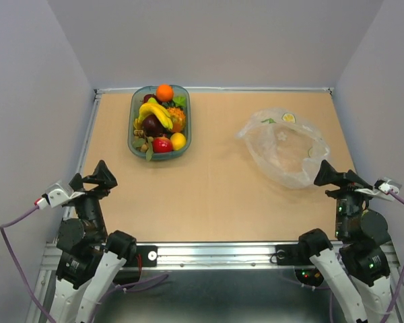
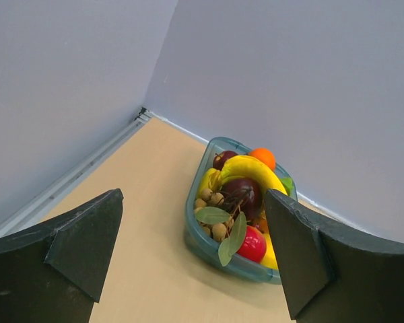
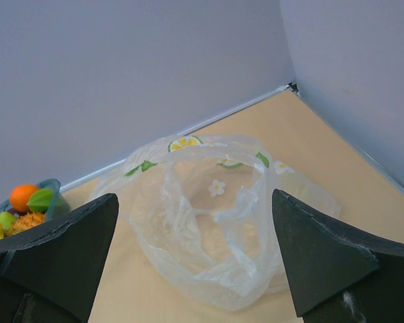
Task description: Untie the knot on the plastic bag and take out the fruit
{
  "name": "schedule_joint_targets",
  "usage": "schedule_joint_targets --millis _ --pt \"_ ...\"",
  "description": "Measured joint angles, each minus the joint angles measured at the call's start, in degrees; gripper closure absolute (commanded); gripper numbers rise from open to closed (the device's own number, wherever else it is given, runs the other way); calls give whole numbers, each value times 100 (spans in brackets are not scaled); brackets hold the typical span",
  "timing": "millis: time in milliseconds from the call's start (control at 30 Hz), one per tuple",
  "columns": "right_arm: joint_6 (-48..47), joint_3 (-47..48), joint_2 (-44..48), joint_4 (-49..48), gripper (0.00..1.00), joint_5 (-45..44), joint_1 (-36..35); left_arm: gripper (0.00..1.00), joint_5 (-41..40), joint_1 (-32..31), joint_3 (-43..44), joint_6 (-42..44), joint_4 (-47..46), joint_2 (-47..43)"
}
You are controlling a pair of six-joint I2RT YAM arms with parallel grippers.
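Plastic bag [image 1: 283,151] lies open — fruit [image 1: 156,114] in tray [image 1: 187,128].

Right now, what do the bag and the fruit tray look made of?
Plastic bag: thin clear film, glossy, crinkled; table shows through, small printed lemon and flower marks.
Tray: probably rigid plastic, green-tinted, translucent, smooth glossy rim; could be glass, can't tell.
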State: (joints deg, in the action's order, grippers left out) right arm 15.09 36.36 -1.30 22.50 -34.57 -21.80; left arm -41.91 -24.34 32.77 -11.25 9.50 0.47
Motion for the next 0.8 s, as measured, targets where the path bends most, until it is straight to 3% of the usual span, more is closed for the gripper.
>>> schedule_joint_targets --millis 800 --pt "17 -70 -61 15 0 48 0 3 -98 254 -94 4 -260 0"
